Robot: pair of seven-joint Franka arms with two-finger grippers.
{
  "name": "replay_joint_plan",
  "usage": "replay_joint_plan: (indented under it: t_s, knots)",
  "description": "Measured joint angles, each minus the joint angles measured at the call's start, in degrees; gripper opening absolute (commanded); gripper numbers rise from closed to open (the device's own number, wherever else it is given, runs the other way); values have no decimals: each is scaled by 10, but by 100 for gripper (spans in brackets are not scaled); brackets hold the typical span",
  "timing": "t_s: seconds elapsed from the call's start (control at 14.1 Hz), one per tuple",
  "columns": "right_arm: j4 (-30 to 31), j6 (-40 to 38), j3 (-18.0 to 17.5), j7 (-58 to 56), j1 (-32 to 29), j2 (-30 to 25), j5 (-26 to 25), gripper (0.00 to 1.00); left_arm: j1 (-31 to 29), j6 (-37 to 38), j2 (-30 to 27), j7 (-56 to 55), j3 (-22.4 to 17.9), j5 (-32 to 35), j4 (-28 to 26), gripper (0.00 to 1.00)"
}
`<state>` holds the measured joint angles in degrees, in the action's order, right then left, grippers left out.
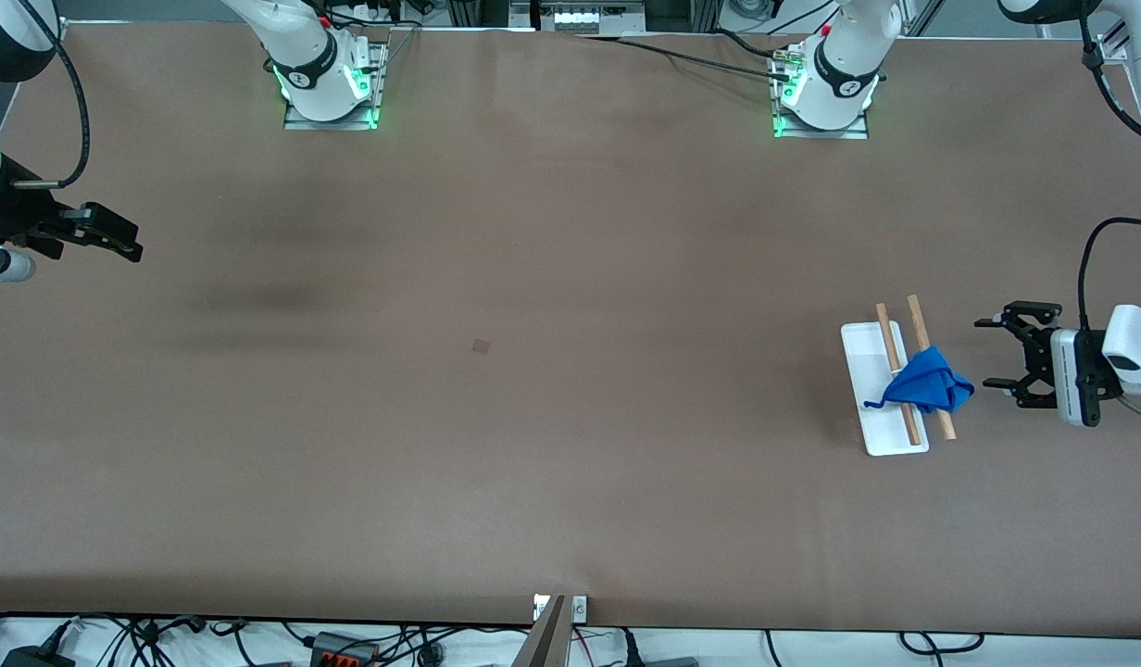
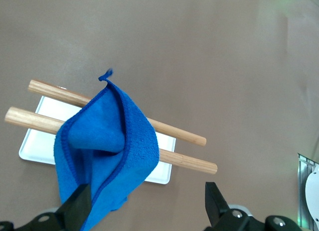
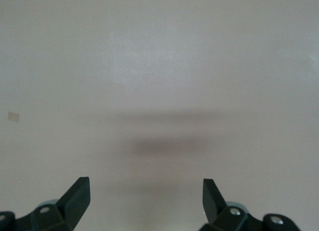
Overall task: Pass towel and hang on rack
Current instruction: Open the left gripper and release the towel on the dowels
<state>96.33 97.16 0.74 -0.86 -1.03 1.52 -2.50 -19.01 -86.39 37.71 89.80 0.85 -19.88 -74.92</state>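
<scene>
The rack stands toward the left arm's end of the table, with a white base and two wooden bars. The blue towel hangs draped over both bars, its loop tag sticking out over the base. My left gripper is open and empty, level with the towel, just outside the rack toward the table's end. In the left wrist view the towel lies over the bars in front of the open left gripper. My right gripper waits open and empty at the right arm's end; it also shows in the right wrist view.
The two arm bases stand along the table's edge farthest from the front camera. A small dark square mark lies mid-table. Cables and a metal bracket sit at the nearest edge.
</scene>
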Motion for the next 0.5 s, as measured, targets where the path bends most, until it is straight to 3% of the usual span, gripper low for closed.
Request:
replay_joint_plan:
  t_s: [0.5]
  knots:
    - [0,-1,0,8,0,-2,1,100,1,3,-14,-60,2,1,1,100]
